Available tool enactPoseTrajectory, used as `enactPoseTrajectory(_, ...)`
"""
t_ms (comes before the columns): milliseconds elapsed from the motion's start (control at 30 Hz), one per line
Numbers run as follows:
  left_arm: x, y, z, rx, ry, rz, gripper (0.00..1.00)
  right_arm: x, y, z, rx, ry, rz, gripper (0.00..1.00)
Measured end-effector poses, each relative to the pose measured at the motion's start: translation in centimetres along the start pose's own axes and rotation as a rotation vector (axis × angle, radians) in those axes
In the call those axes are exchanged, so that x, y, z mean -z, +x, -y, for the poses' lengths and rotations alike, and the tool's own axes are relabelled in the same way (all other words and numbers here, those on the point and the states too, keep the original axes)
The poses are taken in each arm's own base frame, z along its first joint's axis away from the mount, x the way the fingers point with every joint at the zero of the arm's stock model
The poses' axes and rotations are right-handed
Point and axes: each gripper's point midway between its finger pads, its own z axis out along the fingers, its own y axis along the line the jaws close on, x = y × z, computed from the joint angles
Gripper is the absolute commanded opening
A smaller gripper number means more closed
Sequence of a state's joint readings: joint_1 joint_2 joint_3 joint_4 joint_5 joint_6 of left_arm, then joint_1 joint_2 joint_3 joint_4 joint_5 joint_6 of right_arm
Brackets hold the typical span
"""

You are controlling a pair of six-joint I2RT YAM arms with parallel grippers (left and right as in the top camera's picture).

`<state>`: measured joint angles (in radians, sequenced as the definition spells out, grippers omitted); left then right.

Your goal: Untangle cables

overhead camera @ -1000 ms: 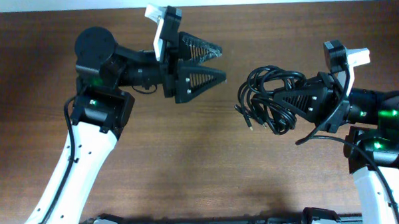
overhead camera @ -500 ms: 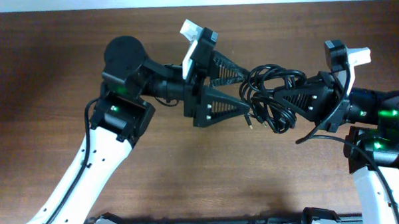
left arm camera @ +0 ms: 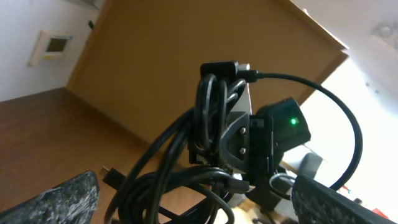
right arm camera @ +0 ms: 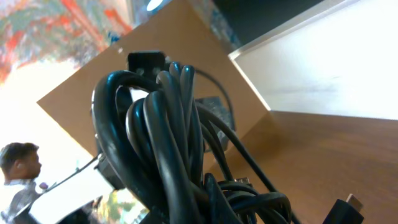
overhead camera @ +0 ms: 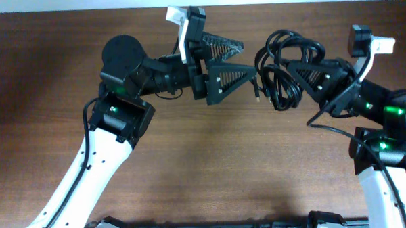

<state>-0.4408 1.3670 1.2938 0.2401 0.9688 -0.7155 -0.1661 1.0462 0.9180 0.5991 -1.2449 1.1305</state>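
The brown table (overhead camera: 188, 161) lies under both arms. The left arm (overhead camera: 100, 151) and the right arm (overhead camera: 384, 154) reach inward, so that their grippers face each other tip to tip.

The left gripper (overhead camera: 249, 55) stands wide, its two fingers (overhead camera: 226, 78) spread with nothing between them. Its tips are just beside the cables. From overhead I cannot tell whether the nearer tip touches a loop.

The right gripper (overhead camera: 290, 67) is closed on the cables (overhead camera: 283, 71), which bunch around and ahead of its tips as one dark knot of loops.

In the left wrist view the cables (left arm camera: 205, 149) hang straight ahead between that gripper's spread fingers (left arm camera: 62, 199), clear of both. The right gripper (left arm camera: 245, 146) is behind them, clamping the bundle up off the table.

In the right wrist view the cables (right arm camera: 165, 149) fill the space directly in front of the camera. Several strands run side by side over the top of the bundle, and this gripper's own fingers are hidden behind them.

A plug (overhead camera: 257, 95) dangles under the knot, just ahead of the left gripper's nearer finger. Another plug (right arm camera: 347, 206) pokes out low and to the right of the bundle in the right wrist view.
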Motion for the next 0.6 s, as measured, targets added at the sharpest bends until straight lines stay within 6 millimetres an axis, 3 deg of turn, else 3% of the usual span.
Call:
enactPoseTrajectory(100,-0.2,-0.2,-0.2,0.012,-0.015,0.017,0.99,-0.1,-0.4,0.9,-0.016,0.016,0.018,0.04)
enactPoseTrajectory(300,-2.7,0.9,1.6,0.035,0.001,0.023,0.99,-0.3,-0.6,2.5,-0.045,0.035,0.029,0.04)
enactPoseTrajectory(600,-4.7,1.6,1.8,0.067,-0.039,0.06,0.99,-0.3,-0.4,2.4,-0.046,0.032,0.023,0.04)
